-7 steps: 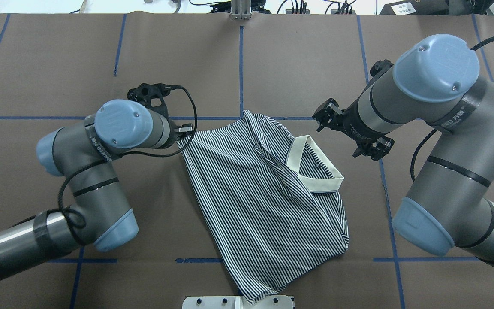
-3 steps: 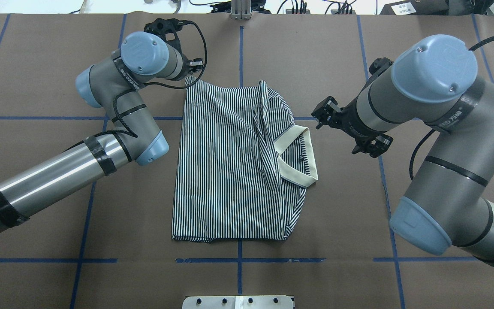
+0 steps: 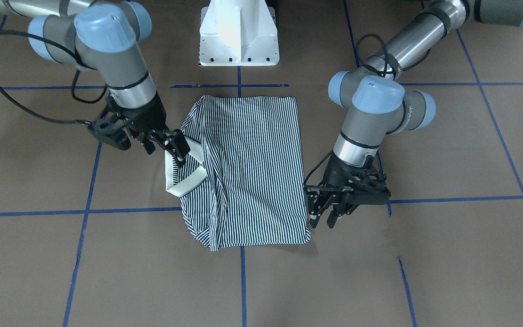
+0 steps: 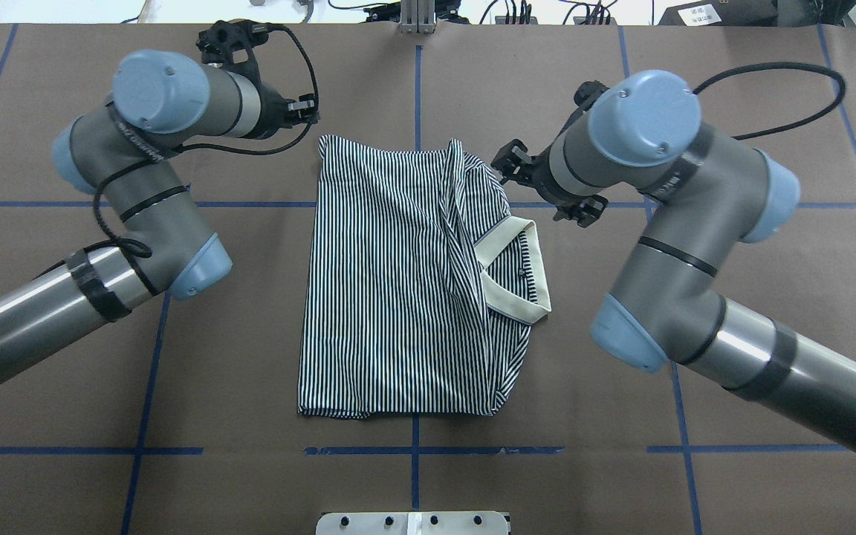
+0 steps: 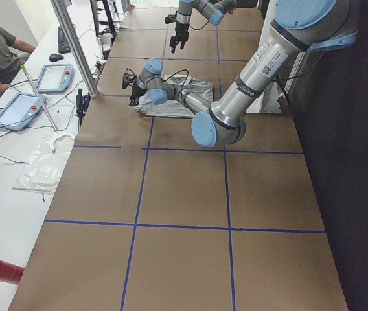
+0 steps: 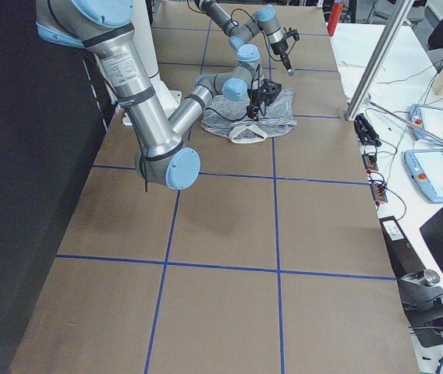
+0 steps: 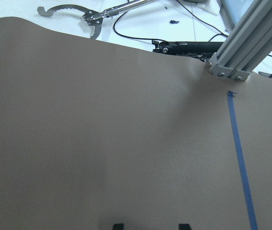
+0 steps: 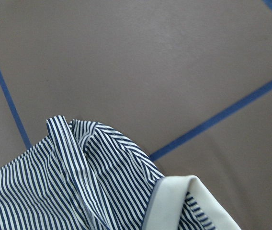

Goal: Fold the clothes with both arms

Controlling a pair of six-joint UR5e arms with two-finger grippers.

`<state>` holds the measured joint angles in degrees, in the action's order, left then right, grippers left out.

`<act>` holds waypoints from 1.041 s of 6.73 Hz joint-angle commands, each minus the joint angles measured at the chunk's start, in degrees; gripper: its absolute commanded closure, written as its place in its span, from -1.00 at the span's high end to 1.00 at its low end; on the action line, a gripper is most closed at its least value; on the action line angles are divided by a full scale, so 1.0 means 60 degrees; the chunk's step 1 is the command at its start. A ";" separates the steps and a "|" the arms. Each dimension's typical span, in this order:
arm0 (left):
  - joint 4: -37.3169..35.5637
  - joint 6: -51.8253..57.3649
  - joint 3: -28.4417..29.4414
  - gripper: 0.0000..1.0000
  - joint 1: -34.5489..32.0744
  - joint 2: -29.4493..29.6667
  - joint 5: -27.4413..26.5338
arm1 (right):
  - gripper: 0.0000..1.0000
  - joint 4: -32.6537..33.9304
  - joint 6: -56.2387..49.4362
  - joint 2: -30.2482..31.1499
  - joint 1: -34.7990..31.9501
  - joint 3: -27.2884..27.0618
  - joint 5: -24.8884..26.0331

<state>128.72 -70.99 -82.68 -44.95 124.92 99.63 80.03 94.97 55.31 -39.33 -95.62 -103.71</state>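
Shirt position: polo shirt (image 4: 391, 282) lies flat on the worktop (image 4: 250, 334) between both arms, long axis running away from the robot.
Nearer arm: right end effector (image 3: 179, 147) hangs over the shoulder by the cream collar (image 4: 528, 279); left end effector (image 3: 323, 221) is just off the far left corner.
Left state: fingers apart, empty.
Right state: fully open, no cloth lifted.
Shirt look: striped rectangle, collar side bunched.

Brown-covered bench (image 4: 472, 82), gridded with blue tape lines (image 4: 414, 450). Alongside, a white side table (image 5: 15, 149) carries tablets (image 5: 56, 78), with an aluminium post (image 5: 76, 48) rising beside it.
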 commanded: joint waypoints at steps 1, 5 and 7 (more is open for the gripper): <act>-0.0023 0.0010 -0.1277 -0.02 -0.0110 -0.1100 0.0357 | 1.00 -0.0433 -0.1596 -0.1959 -0.0036 0.3064 0.0350; -0.0037 0.0069 -0.1821 -0.02 -0.0154 -0.1747 0.0357 | 1.00 -0.0448 -0.4503 -0.3344 0.0474 0.5360 0.0586; -0.0037 0.0040 -0.1821 -0.02 -0.0154 -0.1747 0.0357 | 1.00 -0.0448 -0.4606 -0.3170 0.0782 0.5346 0.0600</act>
<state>128.50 -70.63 -93.53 -45.89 114.46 101.78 77.34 67.96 35.57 -35.70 -63.64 -100.17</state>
